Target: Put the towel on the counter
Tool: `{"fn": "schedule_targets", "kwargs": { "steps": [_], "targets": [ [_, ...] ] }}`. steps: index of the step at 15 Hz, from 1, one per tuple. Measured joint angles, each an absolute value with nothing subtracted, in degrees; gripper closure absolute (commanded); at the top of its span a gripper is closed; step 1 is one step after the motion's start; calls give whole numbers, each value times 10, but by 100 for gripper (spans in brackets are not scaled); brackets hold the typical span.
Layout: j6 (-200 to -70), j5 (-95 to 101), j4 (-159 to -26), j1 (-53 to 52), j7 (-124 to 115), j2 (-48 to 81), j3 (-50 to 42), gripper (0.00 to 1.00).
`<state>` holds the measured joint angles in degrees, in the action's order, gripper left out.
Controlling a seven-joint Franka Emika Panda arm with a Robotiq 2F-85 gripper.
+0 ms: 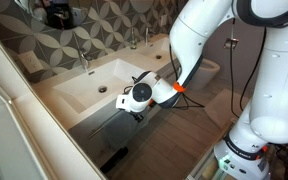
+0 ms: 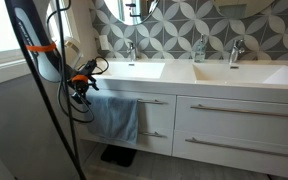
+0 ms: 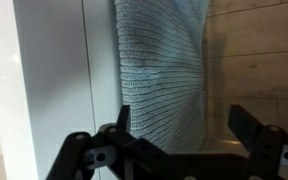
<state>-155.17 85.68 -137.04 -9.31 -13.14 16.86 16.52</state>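
The grey-blue towel (image 2: 115,116) hangs limp from the top drawer's handle, below the end basin of the white counter (image 2: 181,69). In the wrist view its knit cloth (image 3: 159,65) fills the middle, just beyond the fingers. My gripper (image 3: 184,128) is open and holds nothing; one finger overlaps the towel's edge and the other is off to its side. In both exterior views the gripper (image 2: 83,90) (image 1: 135,110) sits at the counter's front edge (image 1: 59,97), at the towel's upper corner. I can make out the towel from above.
Chrome faucets (image 2: 131,49) (image 2: 236,50) stand behind the two basins. A dark object (image 2: 117,156) lies on the wood floor under the towel. My own arm with black cables (image 2: 44,100) is close in the foreground. A white panel (image 3: 49,70) is beside the towel.
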Motion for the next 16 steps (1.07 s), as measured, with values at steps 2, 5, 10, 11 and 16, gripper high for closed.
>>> {"fn": "schedule_targets", "kwargs": {
  "steps": [2, 5, 10, 11, 16],
  "targets": [
    [-1551, 892, -1351, -95, -159, 190, 165, 0],
    [-1550, 939, -1324, -95, -197, 220, 164, 0],
    [-1548, 998, -1284, -95, -246, 263, 159, 6],
    [-1547, 1006, -1277, -95, -253, 270, 158, 10],
    [-1537, 1043, -1253, -95, -280, 298, 157, 48]
  ]
}}
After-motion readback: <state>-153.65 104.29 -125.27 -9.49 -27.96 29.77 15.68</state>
